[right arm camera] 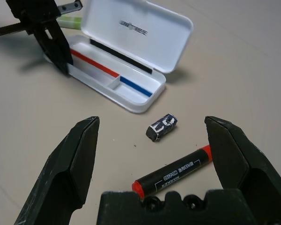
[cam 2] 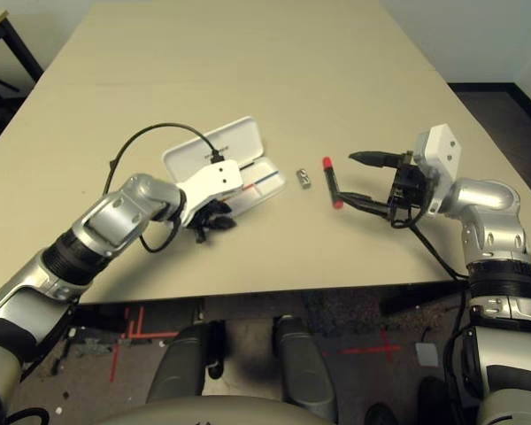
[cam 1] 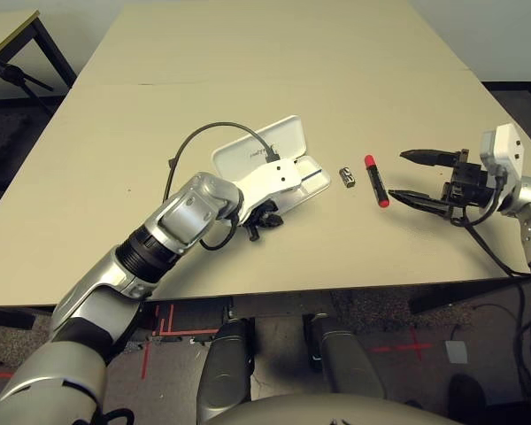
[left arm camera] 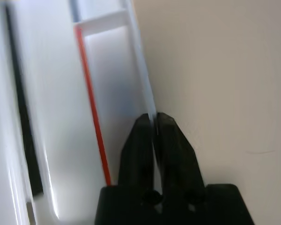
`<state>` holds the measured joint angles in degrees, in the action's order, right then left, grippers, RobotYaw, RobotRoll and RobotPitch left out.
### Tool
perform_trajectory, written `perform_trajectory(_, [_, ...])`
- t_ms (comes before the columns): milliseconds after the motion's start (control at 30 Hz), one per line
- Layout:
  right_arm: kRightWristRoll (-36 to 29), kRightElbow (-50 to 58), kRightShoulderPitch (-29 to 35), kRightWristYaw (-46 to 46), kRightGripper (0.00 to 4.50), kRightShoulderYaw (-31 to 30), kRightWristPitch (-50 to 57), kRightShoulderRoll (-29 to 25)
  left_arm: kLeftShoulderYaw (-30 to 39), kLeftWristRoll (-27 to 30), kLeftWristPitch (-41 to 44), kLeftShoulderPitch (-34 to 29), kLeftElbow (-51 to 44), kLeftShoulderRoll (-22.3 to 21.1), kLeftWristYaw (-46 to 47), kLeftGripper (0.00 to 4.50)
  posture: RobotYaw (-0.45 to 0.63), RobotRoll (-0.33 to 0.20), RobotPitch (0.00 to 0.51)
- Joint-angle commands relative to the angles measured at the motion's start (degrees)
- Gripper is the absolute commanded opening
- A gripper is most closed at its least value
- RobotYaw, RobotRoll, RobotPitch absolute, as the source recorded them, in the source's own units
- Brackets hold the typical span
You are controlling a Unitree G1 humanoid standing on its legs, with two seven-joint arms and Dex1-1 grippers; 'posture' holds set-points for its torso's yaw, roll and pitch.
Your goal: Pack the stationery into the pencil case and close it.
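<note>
On the desk (cam 1: 336,88), the open pencil case (right arm camera: 131,56) is lying with the left end effector (left arm camera: 154,123) pinching its tray's front wall; the red marker (right arm camera: 173,174) and small eraser are sitting beside it before the wide-spread right end effector (right arm camera: 152,136).

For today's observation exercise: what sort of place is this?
Probably a robotics lab: a bare table, red tape marks on the floor, and a loose cable running to the arm.
</note>
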<state>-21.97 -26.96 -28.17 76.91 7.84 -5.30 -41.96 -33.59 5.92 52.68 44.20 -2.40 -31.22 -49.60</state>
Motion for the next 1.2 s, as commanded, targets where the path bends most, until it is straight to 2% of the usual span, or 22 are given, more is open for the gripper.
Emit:
perform_trajectory(33, [-0.53, 0.70, 0.57, 0.09, 4.50, 1.10, -0.11, -0.71, -1.67, -1.30, -2.63, -1.10, 2.02, -0.04, -1.95, 0.01, -0.12, 0.000, 0.161])
perform_trajectory(767, [-3.12, -1.19, 1.90, 5.64, 4.50, 3.67, 1.60, -5.16, 1.16, -3.10, -21.85, -1.98, -2.71, -5.71, -14.19, 0.01, -0.12, 0.000, 0.147])
perform_trajectory(1200, [-2.81, -0.76, 2.27, 9.49, 4.50, 2.35, 5.33, -6.72, -0.12, -5.01, -20.86, -3.85, -6.77, -7.10, -18.04, 0.01, -0.12, 0.000, 0.154])
